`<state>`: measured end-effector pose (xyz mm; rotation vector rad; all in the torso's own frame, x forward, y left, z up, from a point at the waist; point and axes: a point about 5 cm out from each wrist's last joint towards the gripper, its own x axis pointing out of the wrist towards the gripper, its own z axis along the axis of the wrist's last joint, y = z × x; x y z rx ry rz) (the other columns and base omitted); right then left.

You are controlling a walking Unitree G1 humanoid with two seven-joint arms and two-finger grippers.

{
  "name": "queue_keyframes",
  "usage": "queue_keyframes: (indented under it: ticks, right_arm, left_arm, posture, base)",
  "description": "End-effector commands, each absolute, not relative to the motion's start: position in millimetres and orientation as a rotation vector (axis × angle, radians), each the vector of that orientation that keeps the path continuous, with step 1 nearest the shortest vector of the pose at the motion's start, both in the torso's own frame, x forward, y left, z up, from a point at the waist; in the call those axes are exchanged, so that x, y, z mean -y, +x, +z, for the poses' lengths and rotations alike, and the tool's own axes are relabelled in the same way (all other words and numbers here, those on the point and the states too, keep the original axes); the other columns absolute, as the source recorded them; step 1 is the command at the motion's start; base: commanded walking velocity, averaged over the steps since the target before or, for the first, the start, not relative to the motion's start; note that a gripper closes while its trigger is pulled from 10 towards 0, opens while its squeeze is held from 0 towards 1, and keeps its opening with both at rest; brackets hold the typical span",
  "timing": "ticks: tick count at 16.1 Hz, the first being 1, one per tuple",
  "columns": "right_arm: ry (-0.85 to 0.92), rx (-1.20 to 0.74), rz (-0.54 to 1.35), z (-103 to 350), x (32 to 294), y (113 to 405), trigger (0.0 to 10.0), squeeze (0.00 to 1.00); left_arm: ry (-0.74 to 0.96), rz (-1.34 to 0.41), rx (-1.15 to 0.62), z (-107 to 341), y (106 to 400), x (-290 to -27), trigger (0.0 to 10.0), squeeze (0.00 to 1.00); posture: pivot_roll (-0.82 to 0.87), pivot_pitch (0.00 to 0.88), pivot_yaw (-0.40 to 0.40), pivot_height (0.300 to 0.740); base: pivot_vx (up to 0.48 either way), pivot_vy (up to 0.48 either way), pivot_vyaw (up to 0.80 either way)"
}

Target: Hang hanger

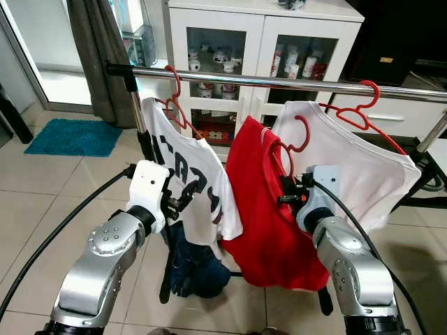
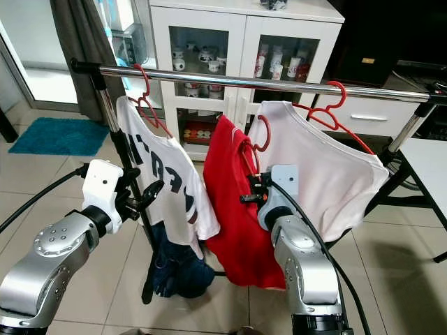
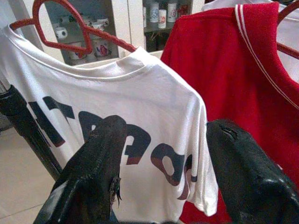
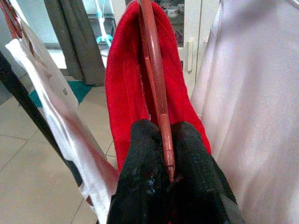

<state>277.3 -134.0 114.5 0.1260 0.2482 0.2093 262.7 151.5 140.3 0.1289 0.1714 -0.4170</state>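
A metal rail (image 1: 279, 81) crosses in front of me. Below it, between two hung white shirts, my right gripper (image 1: 290, 190) is shut on a red hanger (image 4: 156, 93) that carries a red shirt (image 1: 258, 195). The hanger's hook (image 1: 302, 134) sits under the rail, not on it. To the left, a white printed T-shirt (image 1: 188, 181) hangs from a red hanger (image 1: 174, 87) on the rail. My left gripper (image 1: 183, 199) is open just in front of that shirt's lower half, and its fingers (image 3: 98, 168) hold nothing. A plain white shirt (image 1: 349, 153) hangs at the right.
A white glass-door cabinet (image 1: 265, 35) with mugs stands behind the rack. The rack's dark upright (image 1: 140, 118) is at the left, with dark blue clothing (image 1: 195, 269) low beneath the shirts. A teal rug (image 1: 73, 136) and a grey curtain (image 1: 98, 56) lie far left.
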Motion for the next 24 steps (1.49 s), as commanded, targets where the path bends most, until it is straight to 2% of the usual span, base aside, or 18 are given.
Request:
queue_keyframes:
  ticks: [1, 11, 24]
  right_arm:
    - [0.128, -0.202, 0.215, 126.6, 133.8, 279.6, 0.0, 0.00]
    - [0.127, -0.201, 0.218, 126.4, 132.6, 280.0, 0.0, 0.00]
    - [0.123, -0.199, 0.224, 126.0, 131.5, 279.1, 0.0, 0.00]
  left_arm:
    - [0.138, -0.424, -0.167, 142.7, 264.5, -150.6, 10.0, 0.00]
    - [0.157, -0.431, -0.169, 142.6, 265.0, -150.8, 10.0, 0.00]
    - [0.163, -0.446, -0.167, 141.3, 265.5, -148.8, 10.0, 0.00]
  posture:
    - [-0.11, 0.000, -0.021, 0.740]
    - [-0.11, 0.000, -0.025, 0.740]
    - [-0.12, 0.000, -0.026, 0.740]
  base:
    - [0.000, 0.000, 0.00]
    - [0.000, 0.000, 0.00]
    - [-0.268, 0.000, 0.00]
